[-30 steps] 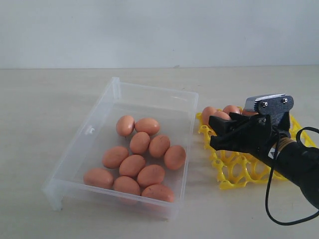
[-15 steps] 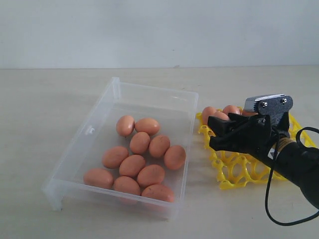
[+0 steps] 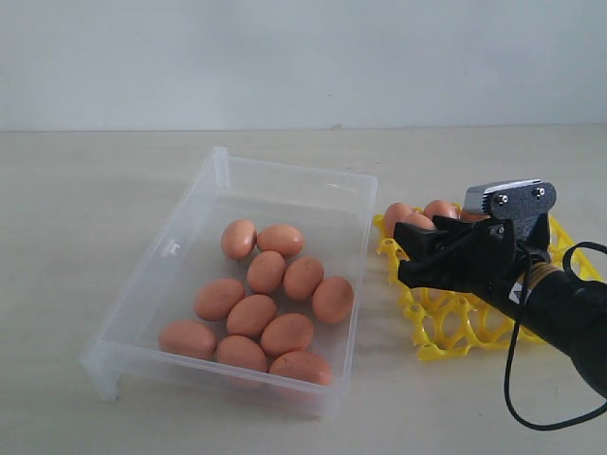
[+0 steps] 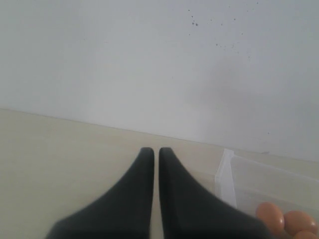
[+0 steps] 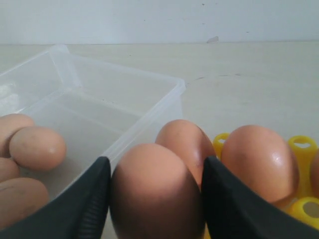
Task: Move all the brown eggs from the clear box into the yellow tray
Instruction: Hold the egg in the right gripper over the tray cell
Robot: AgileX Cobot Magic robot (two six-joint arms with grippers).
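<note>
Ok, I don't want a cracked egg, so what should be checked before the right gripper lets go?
1. Grip of right gripper on held egg: ok.
2. Gripper over yellow tray, clear of clear box: ok.
3. Is the held egg seated in a free cup: cannot tell, its underside is hidden.
4. Gap to neighbouring tray eggs: cannot tell.
5. Is the left gripper shut and away from the tray: ok.

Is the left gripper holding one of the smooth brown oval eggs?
No, in the left wrist view the left gripper has its black fingers closed together with no egg between them.
</note>
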